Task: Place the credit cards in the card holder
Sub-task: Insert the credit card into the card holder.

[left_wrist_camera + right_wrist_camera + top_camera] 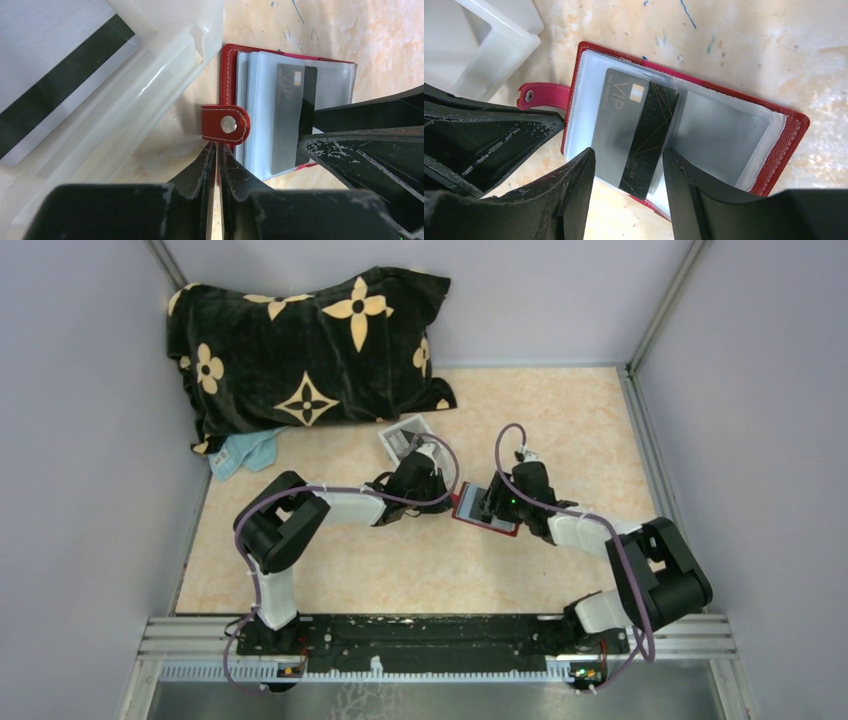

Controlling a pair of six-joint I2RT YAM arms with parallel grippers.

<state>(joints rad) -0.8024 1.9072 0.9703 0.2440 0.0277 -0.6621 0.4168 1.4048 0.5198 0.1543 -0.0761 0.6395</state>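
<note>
The red card holder (791,130) lies open on the table, clear sleeves up (470,512) (228,60). A grey and black VIP credit card (634,125) (290,115) lies slanted across the sleeves, with its near end about level with the holder's edge. My right gripper (628,152) (490,502) is open, with one finger on each side of that end and neither touching it. My left gripper (217,146) (437,487) is pinched nearly shut at the edge of the holder's red snap tab (225,124) (544,95). A sliver of red shows between its tips. Another credit card (50,75), pale with a black stripe, lies in the white tray.
The white plastic tray (405,435) (165,85) (499,45) stands just beyond the holder's tab, close to the left gripper. A black patterned pillow (310,340) and a light blue cloth (245,452) lie at the back left. Walls enclose the table on three sides.
</note>
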